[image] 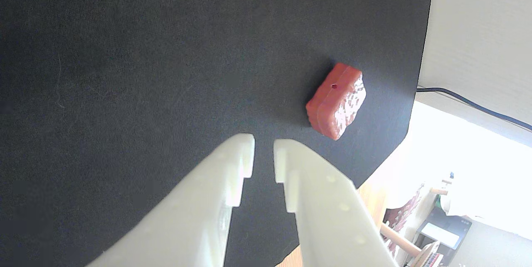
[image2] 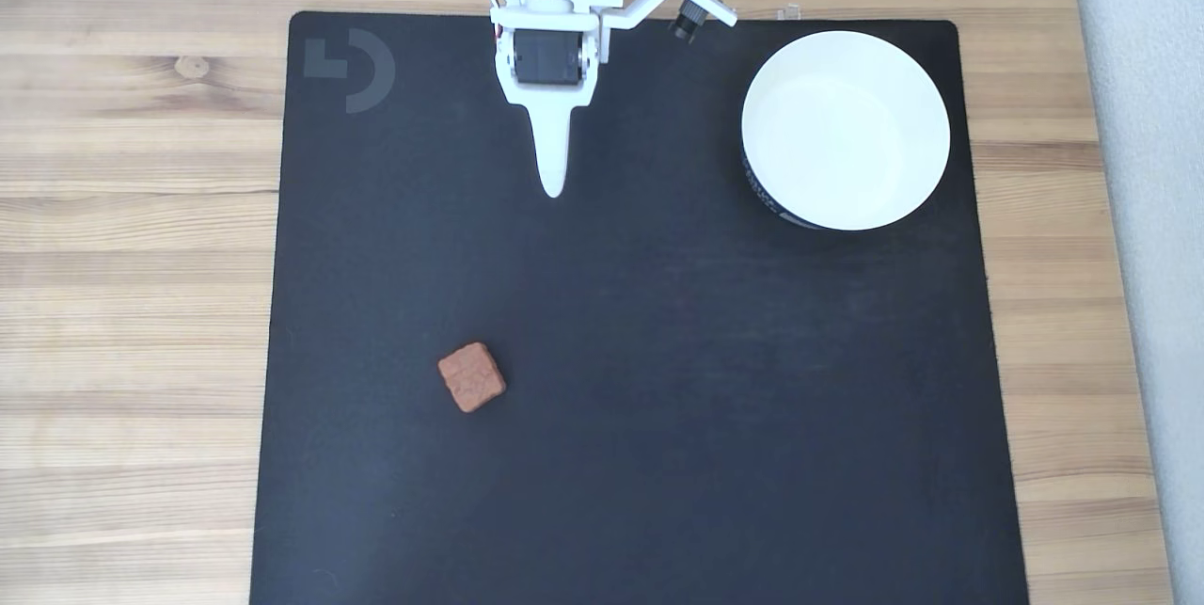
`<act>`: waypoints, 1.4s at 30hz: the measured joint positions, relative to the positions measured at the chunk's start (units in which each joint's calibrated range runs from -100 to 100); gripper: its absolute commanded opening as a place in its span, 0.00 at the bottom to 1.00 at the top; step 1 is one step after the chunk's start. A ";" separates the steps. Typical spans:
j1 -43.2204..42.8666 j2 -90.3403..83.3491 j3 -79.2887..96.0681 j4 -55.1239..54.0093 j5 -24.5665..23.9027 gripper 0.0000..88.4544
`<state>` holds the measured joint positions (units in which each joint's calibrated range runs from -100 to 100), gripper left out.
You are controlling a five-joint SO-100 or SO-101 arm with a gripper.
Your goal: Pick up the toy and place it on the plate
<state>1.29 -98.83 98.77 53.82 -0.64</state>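
Two white fingers of the end effector [image: 264, 150] stand slightly apart, gripping nothing, above the black mat [image2: 640, 454]. Toy [image2: 471, 377] lies on the mat, well apart from the plate [image2: 845, 130].

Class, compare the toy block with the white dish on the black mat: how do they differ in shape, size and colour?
Shape: the toy is a squarish block with rounded corners; the plate is round with tall sides.
Size: the plate is several times wider.
Colour: the toy is reddish-brown and rough; the plate is smooth and white.
Both rest on the black mat, apart from the gripper.
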 measured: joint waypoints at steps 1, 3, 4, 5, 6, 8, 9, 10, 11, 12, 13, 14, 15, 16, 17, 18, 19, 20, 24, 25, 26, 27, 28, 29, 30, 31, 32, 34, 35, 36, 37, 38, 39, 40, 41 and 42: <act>0.00 0.00 0.00 0.00 0.00 0.03; 0.00 0.00 0.00 0.00 0.00 0.03; 0.00 0.00 0.00 0.00 0.00 0.03; 0.00 0.00 0.00 0.00 0.00 0.03; 0.00 0.00 0.00 0.00 0.00 0.03; 0.00 0.00 0.00 0.51 0.00 0.03; 0.00 0.00 0.00 0.51 0.00 0.03; 0.00 0.00 0.00 0.51 0.00 0.03; 0.00 0.00 0.00 0.51 0.00 0.03; 0.08 0.00 0.00 0.84 0.00 0.03; 0.17 0.00 -0.38 1.44 0.00 0.03; 0.25 0.00 -1.04 2.03 0.00 0.03; 0.67 0.67 -3.31 2.79 0.00 0.03; 0.67 1.17 -4.16 2.87 0.00 0.03; 1.08 2.25 -5.38 3.04 0.00 0.03; 2.08 4.58 -7.94 3.04 0.00 0.03; 3.16 9.41 -12.94 3.04 0.00 0.03; 3.41 11.07 -14.27 3.04 -0.05 0.03; 9.16 25.98 -25.51 0.34 -0.57 0.03; 9.74 28.64 -26.74 -0.25 -0.57 0.03; 10.57 30.56 -28.15 -1.10 -0.57 0.03; 11.32 33.56 -30.61 -2.03 -0.57 0.03; 11.90 36.55 -33.35 -2.36 -0.57 0.03; 12.15 42.38 -38.45 -2.79 -0.57 0.03; 12.07 43.96 -39.68 -2.79 -0.62 0.03; 11.82 45.55 -41.19 -2.87 -0.62 0.03; 11.74 48.38 -44.12 -2.95 -0.62 0.03; 12.48 56.12 -51.11 -3.04 -0.72 0.03; 12.57 57.95 -52.62 -2.95 -0.62 0.03; 12.48 60.78 -55.55 -2.95 -0.62 0.03; 12.15 63.86 -58.76 -2.95 -0.62 0.03; 11.90 69.78 -63.49 -2.95 -0.62 0.03; 11.99 71.77 -64.71 -2.95 -0.62 0.03; 12.15 73.52 -66.13 -2.95 -0.62 0.03; 12.32 76.44 -69.06 -2.95 -0.62 0.03; 12.40 79.93 -72.18 -2.95 -0.67 0.03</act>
<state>13.69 -18.90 26.59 50.87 -1.31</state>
